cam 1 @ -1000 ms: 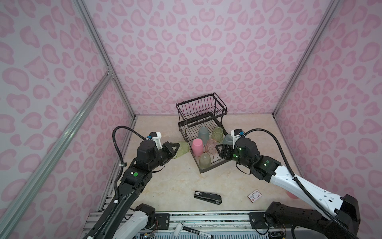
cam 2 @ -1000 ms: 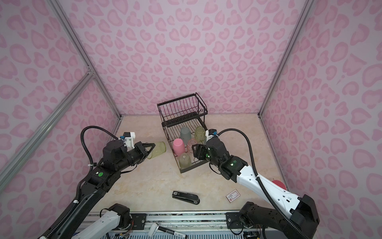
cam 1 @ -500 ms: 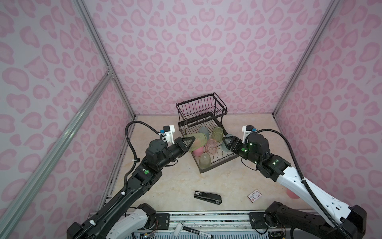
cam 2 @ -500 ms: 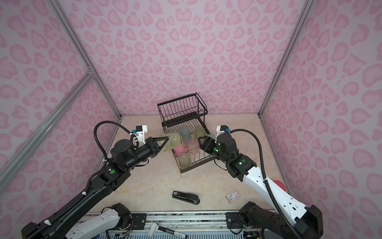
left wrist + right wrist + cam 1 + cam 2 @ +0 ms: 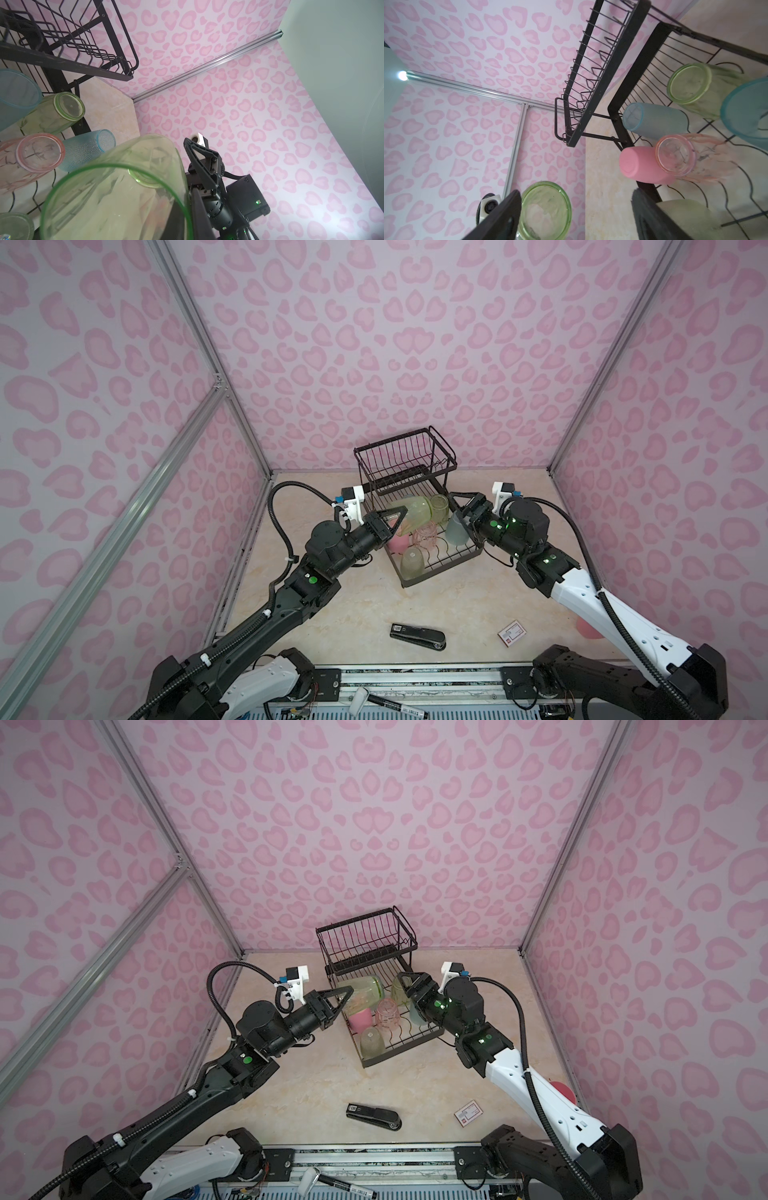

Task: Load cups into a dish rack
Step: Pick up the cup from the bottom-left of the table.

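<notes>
**A:** Where is the cup you're carrying?

**B:** In my left hand. It is clamped on the wall of a yellow-green cup near the rim. The cup lies sideways above the left edge of the dish rack, over its lower tray. Its base points towards my right hand. I judge the wall pinch suits a handle-less tumbler, and it leaves the base free to swing upward.

**A:** And the right hand?

**B:** Its jaws are wide with nothing between them. It sits at the tray's right edge, just beside a teal cup that stands in the tray, apparently mouth-down. I read that as a cup set down, with the hand staying off it so as not to tip it.

**A:** Why are they upside down?

**B:** The opaque pink cup, the ribbed pink cup and the front yellow-green one all show their bases upward among the wavy wires. I take it that lets them drain and stops them sliding.

**A:** Is there room for yours?

**B:** It's tight. My cup hangs just above the opaque pink one, so I'd turn it upright before lowering it. The raised basket holds nothing.

**A:** Anything left on the desk?

**B:** A stapler near the front edge, which isn't mine to load.
</notes>
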